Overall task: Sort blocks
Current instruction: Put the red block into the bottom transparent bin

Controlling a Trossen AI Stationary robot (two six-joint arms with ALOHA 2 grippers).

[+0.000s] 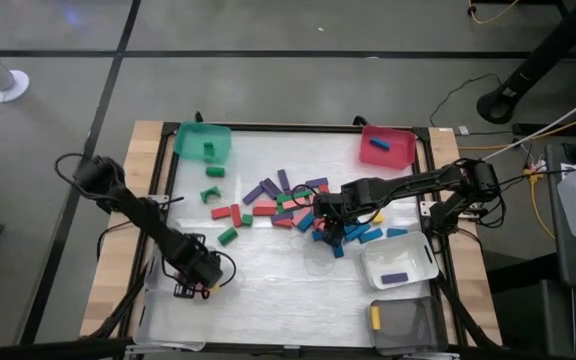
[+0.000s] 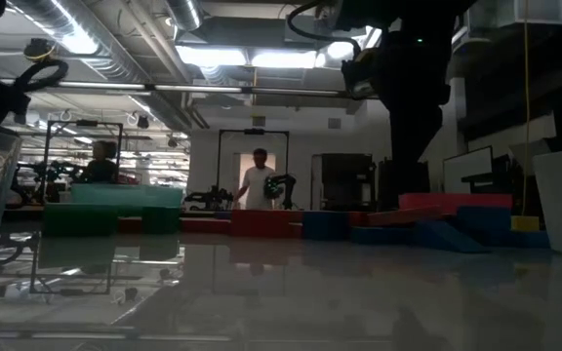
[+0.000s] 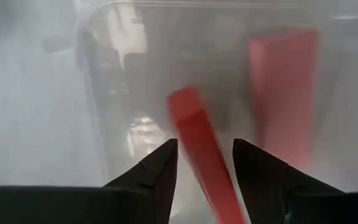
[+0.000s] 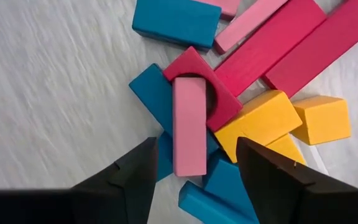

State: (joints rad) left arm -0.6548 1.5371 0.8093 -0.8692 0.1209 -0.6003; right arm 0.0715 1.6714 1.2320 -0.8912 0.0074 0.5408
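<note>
Blocks in red, pink, green, blue, purple and yellow lie scattered over the middle of the table. My left gripper hangs at the near left, pointing down, part open around a red bar in a clear bin. Another red block lies in that bin. My right gripper stands open over the right end of the pile. Its fingers flank the near end of a pink bar without touching it. That bar lies across a red arch block and a blue block. My left gripper has the red bar between its two fingers, with the bar's side against the inner face of one finger. The fingers come from above and lie along the bar. The bar slants down below them, and it rests in the bin.
A green bin stands at the far left and a red bin at the far right. A clear bin with a purple block and a grey bin with a yellow block stand at the near right. Bare table lies between the arms.
</note>
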